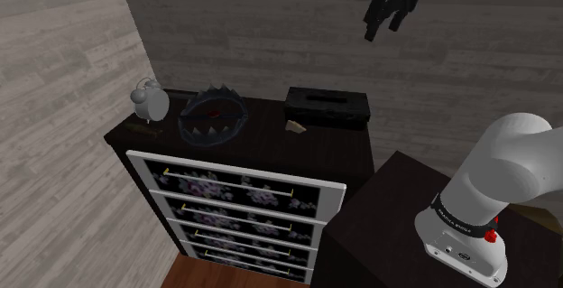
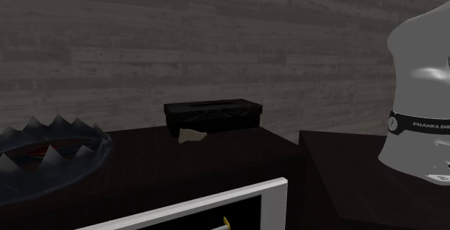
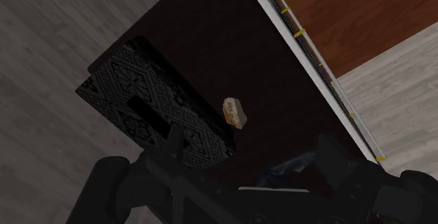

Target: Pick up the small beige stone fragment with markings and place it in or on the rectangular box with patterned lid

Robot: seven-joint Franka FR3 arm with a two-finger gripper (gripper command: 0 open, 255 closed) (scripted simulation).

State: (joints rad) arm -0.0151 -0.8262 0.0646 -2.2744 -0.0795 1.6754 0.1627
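A small beige stone fragment (image 1: 295,127) (image 2: 192,135) (image 3: 234,112) lies on the dark dresser top (image 1: 262,137), just in front of a black rectangular box with a patterned lid (image 1: 327,106) (image 2: 211,114) (image 3: 151,107). The two are close together, and I cannot tell whether they touch. My gripper (image 1: 383,23) (image 3: 253,149) hangs high above the box and stone, open, with nothing between its fingers. In the wrist view the stone sits between and beyond the two black fingers (image 3: 175,145).
A dark spiky-rimmed bowl (image 1: 212,117) (image 2: 43,153) and a white rounded clock-like object (image 1: 149,99) stand on the dresser towards the shoulder view's left. Patterned drawer fronts (image 1: 235,196) face forward. The stand (image 1: 397,205) is beside the dresser. Grey plank walls surround it.
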